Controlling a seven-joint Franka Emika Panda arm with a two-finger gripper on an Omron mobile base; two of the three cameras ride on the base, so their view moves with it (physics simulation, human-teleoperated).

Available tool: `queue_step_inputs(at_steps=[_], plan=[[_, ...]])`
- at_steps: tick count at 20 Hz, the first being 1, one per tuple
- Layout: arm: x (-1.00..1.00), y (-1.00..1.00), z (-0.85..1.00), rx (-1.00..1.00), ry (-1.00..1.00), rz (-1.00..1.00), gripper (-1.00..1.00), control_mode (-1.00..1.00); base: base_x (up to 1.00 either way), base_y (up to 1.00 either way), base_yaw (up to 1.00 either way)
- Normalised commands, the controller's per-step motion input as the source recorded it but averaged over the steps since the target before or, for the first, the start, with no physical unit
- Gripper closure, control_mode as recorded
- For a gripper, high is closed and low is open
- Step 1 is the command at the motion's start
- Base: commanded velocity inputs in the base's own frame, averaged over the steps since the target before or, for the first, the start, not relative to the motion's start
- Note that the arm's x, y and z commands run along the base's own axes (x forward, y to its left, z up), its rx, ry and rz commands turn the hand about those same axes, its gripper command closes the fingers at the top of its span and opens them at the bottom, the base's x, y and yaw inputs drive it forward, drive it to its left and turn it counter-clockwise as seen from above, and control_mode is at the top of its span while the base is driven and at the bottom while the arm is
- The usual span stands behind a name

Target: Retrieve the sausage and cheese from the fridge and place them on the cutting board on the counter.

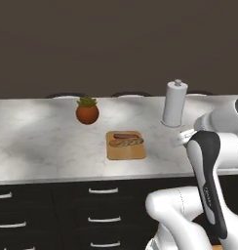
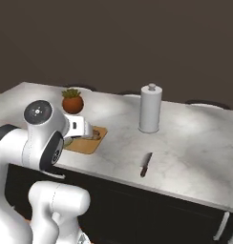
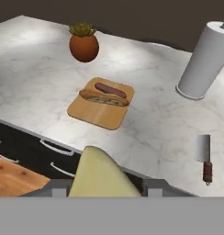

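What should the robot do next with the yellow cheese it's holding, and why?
Probably carry the cheese forward, over the counter edge, toward the cutting board. In the hand view the gripper holds the wedge between its fingers, short of the counter, above the drawers. The sausage already lies on the board beside a bread roll, and the near part of the board is bare.
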Motion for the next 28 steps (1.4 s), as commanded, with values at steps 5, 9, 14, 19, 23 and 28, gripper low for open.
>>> queue_step_inputs(at_steps=[5, 9, 14, 19, 23, 28], plan=[[0.00, 0.00, 0.00, 0.00, 0.00, 0.00, 1.00, 1.00, 0.40, 0.78, -0.06], [0.00, 0.00, 0.00, 0.00, 0.00, 0.00, 1.00, 1.00, 0.70, 0.47, -0.09], [0.00, 0.00, 0.00, 0.00, 0.00, 0.00, 1.00, 1.00, 0.56, 0.22, -0.06], [0.00, 0.00, 0.00, 0.00, 0.00, 0.00, 1.00, 1.00, 0.26, 0.10, -0.02], [0.00, 0.00, 0.00, 0.00, 0.00, 0.00, 1.00, 1.00, 0.00, 0.00, 0.00], [0.00, 0.00, 0.00, 0.00, 0.00, 0.00, 1.00, 1.00, 0.00, 0.00, 0.00]])
